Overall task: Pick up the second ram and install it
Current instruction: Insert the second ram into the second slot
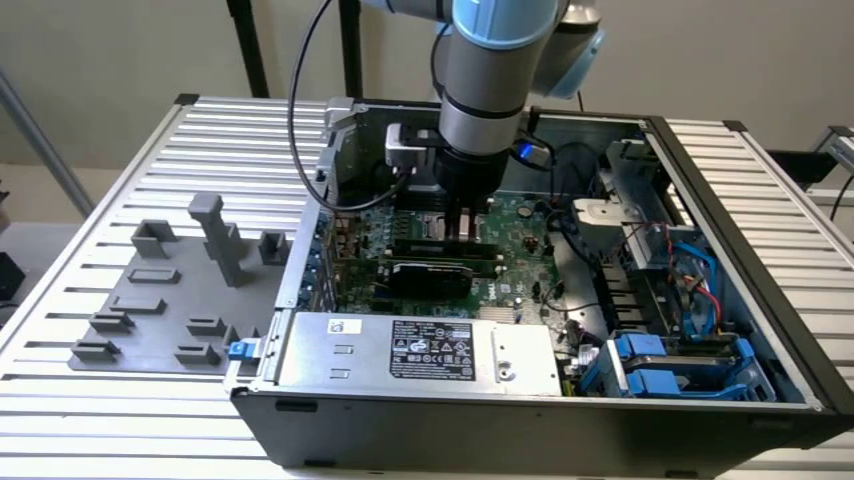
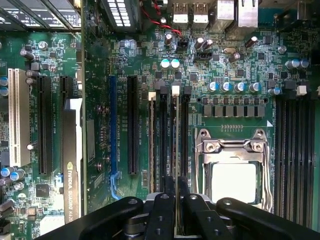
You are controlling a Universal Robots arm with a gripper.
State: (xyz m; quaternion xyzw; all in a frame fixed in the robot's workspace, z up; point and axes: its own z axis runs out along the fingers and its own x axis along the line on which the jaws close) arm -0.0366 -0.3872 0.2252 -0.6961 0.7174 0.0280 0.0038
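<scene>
On the exterior view's left, a flat grey plastic tray [image 1: 147,310] of blocky holder shapes lies on the ribbed metal table [image 1: 80,400], whose pale slats run across toward the open black computer case [image 1: 534,415] standing on it. Inside the case, along its near edge, sits a silver power supply [image 1: 420,350] with a printed label — behind it the green motherboard [image 1: 514,225] lies flat on the case floor, dense with small parts. The arm's gripper [image 1: 463,222] reaches straight down over the board's middle. In the wrist view the second ram [image 2: 175,135] shows edge-on as a thin pale line between the black slot rails [image 2: 162,140], its long axis running along those rails, away from the fingers [image 2: 162,210] toward the white latch tab at the slots' far end; it stands upright on its long edge, in line with one slot, though whether it is fully seated I cannot tell. The black jaws are drawn nearly together, pinching the stick around its middle. Just beside the rails lies the square metal-framed CPU socket [image 2: 234,170], shiny and bare in the centre — at the case's right in the exterior view, loose cables and blue plastic drive brackets [image 1: 654,365].
</scene>
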